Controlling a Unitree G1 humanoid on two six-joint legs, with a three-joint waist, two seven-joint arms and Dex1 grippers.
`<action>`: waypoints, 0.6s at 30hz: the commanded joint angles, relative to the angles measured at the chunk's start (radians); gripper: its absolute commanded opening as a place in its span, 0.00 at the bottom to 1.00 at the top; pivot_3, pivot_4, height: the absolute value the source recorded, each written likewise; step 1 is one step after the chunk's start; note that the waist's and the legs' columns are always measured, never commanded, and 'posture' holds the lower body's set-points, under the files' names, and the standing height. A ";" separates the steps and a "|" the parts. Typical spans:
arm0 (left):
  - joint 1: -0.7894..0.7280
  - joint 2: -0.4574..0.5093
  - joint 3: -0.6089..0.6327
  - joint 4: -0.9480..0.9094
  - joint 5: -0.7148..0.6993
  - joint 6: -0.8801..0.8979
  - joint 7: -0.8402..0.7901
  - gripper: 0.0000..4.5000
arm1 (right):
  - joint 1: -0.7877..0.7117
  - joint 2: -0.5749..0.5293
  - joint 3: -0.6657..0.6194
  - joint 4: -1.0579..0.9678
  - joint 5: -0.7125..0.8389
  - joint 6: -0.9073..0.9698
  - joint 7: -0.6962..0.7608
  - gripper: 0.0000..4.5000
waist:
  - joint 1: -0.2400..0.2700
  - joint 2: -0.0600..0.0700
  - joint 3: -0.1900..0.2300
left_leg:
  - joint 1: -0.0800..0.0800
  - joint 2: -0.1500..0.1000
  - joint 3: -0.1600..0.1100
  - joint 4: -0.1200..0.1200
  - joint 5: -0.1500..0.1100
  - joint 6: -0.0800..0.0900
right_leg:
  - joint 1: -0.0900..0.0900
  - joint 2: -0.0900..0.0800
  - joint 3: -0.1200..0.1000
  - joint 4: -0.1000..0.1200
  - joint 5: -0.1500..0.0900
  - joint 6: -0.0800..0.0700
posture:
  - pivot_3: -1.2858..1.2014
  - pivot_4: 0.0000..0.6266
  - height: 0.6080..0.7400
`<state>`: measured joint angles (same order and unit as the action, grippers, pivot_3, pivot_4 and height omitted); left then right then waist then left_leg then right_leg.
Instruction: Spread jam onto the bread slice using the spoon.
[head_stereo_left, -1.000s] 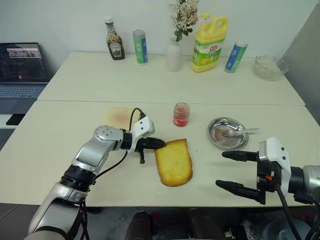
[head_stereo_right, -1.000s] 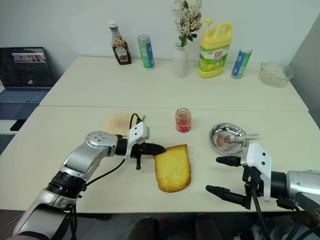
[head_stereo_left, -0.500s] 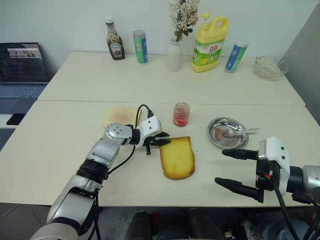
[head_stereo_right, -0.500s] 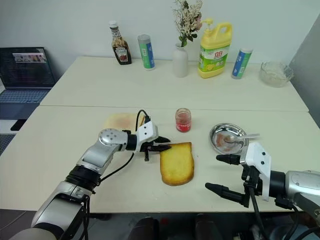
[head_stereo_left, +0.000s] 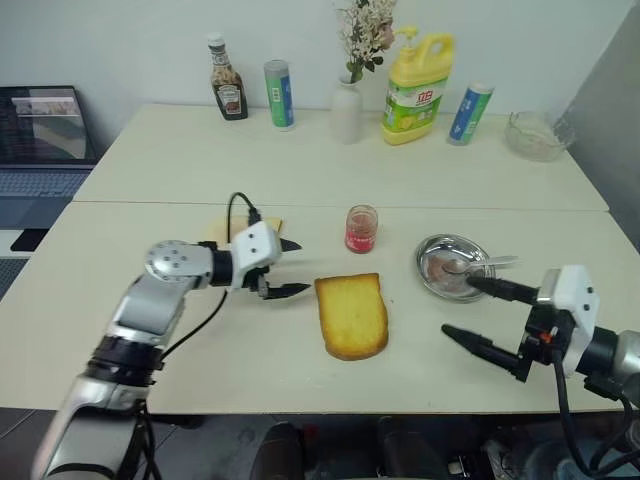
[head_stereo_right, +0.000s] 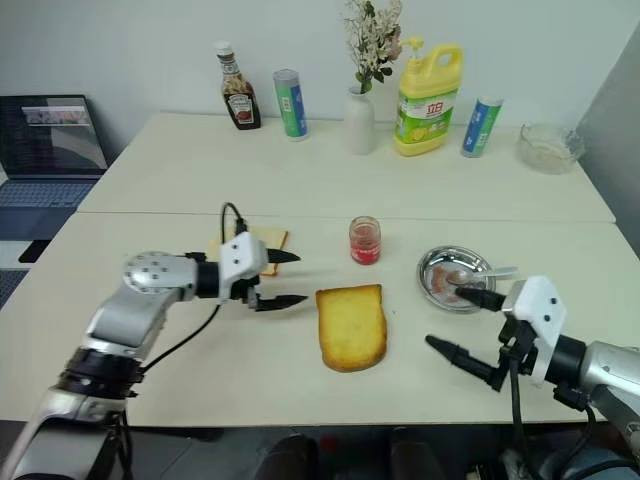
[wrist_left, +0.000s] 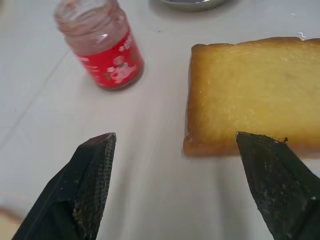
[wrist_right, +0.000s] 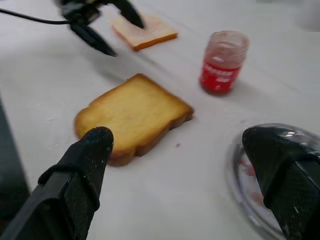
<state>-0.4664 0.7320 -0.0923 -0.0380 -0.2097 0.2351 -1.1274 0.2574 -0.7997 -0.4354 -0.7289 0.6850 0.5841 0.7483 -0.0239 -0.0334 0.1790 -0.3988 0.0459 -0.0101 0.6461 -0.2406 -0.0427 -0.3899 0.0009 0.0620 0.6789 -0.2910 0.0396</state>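
Steel gleams: the spoon (head_stereo_left: 482, 264) lies in the round dish (head_stereo_left: 455, 266), handle over the rim, slim, rigid and likely slippery, so take the handle. Right end effector (head_stereo_left: 490, 317) spread wide just beside it; left end effector (head_stereo_right: 283, 278) apart, empty. Bread slice (head_stereo_left: 351, 315) flat mid-surface, jam (head_stereo_left: 361, 229) behind it.
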 joint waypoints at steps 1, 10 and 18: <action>0.042 0.046 0.039 -0.183 -0.098 0.083 -0.040 1.00 | 0.016 0.041 -0.085 0.045 -0.016 -0.041 -0.033 1.00 | 0.003 0.000 0.000 | 0.000 -0.001 0.000 0.000 0.000 0.000 | 0.000 -0.001 0.000 0.000 0.000 0.000 | 0.52 0.24 1.00; 0.073 0.077 -0.013 -0.450 -0.150 0.136 -0.053 1.00 | -0.099 0.322 -0.136 0.242 0.056 0.037 -0.357 1.00 | -0.004 0.004 -0.001 | 0.003 0.000 0.002 0.000 0.000 0.000 | 0.001 0.000 0.004 0.002 0.000 -0.001 | 0.52 0.24 1.00; 0.044 0.045 -0.047 -0.461 -0.150 0.144 -0.033 1.00 | -0.319 0.428 -0.126 0.520 0.074 0.069 -0.495 1.00 | -0.011 0.005 -0.001 | 0.004 0.001 0.006 -0.001 0.000 0.000 | 0.000 0.002 0.007 0.002 0.000 -0.001 | 0.52 0.24 1.00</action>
<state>-0.4070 0.7793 -0.1416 -0.4670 -0.3506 0.3823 -1.1688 -0.0439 -0.3689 -0.5470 -0.2332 0.7354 0.6563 0.2639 -0.0346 -0.0288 0.1782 -0.3949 0.0470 -0.0033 0.6455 -0.2404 -0.0424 -0.3900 0.0032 0.0692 0.6804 -0.2911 0.0383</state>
